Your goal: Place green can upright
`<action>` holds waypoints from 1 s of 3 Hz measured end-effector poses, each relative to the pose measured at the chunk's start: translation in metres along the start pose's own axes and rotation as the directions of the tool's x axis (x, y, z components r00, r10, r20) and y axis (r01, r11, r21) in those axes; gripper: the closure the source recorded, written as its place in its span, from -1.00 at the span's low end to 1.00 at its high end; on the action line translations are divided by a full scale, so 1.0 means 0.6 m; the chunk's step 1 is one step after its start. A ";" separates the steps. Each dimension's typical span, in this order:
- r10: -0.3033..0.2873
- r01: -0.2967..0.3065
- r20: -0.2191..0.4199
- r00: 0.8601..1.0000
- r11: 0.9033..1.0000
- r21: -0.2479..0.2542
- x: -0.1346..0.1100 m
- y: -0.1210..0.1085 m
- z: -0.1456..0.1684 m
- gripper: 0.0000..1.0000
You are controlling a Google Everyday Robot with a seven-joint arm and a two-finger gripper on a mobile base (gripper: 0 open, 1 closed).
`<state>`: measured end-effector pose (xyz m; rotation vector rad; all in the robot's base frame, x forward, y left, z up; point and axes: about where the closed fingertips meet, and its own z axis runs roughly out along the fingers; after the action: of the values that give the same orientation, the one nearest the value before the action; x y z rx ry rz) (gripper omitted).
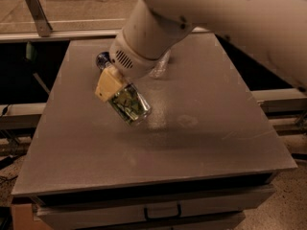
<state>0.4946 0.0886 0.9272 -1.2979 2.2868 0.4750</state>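
Observation:
The green can [130, 106], with a green and white label and a silver end, hangs tilted above the grey table [201, 128], its lower end pointing down and right. My gripper [121, 96] is shut on the green can, with a cream finger [109, 83] on its upper left side. The big white arm comes in from the upper right and hides the far side of the can.
A blue can [102, 59] lies behind the wrist at the table's back left. A clear plastic bottle [160, 67] lies behind the arm near the back middle. A drawer with a handle [162, 212] is below the table's front edge.

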 end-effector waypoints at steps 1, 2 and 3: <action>0.001 0.014 0.232 0.973 0.998 -0.062 -0.036 -0.023 -0.073 1.00; 0.017 0.063 0.415 0.910 0.982 -0.178 -0.050 -0.023 -0.110 1.00; -0.030 0.184 0.539 0.842 0.955 -0.235 -0.025 -0.026 -0.139 1.00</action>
<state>0.4962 0.0491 1.0035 -1.2183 1.7137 1.0087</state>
